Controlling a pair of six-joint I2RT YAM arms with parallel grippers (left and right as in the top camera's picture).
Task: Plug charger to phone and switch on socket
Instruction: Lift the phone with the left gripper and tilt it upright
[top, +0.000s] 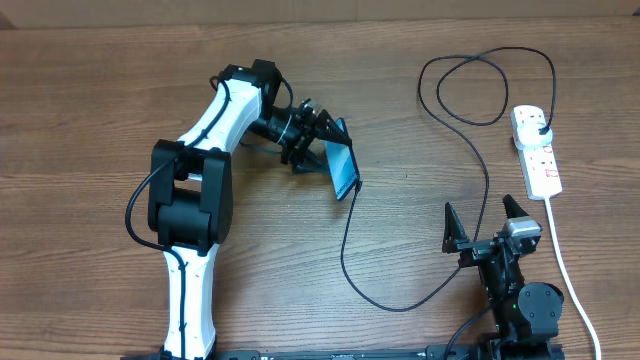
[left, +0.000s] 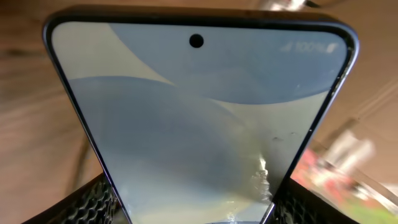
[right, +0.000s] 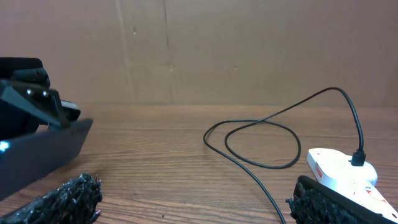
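My left gripper (top: 318, 135) is shut on the phone (top: 344, 168) and holds it tilted above the table. The lit blue-white screen fills the left wrist view (left: 199, 118) between the two fingers (left: 199, 208). The black charger cable (top: 400, 305) runs from the phone's lower end in a long loop to its black plug (top: 541, 128), which sits in the white socket strip (top: 538, 165) at the right. My right gripper (top: 483, 228) is open and empty, just left of the strip's near end. In the right wrist view the cable (right: 261, 134), plug (right: 358, 158) and strip (right: 339, 171) show ahead of the open fingers (right: 199, 202).
The strip's thick white cord (top: 570, 285) runs down past my right arm to the front edge. The cable's loops (top: 470, 90) lie at the back right. My left arm (top: 200, 190) spans the left half of the wooden table. A brown wall (right: 249, 50) stands behind.
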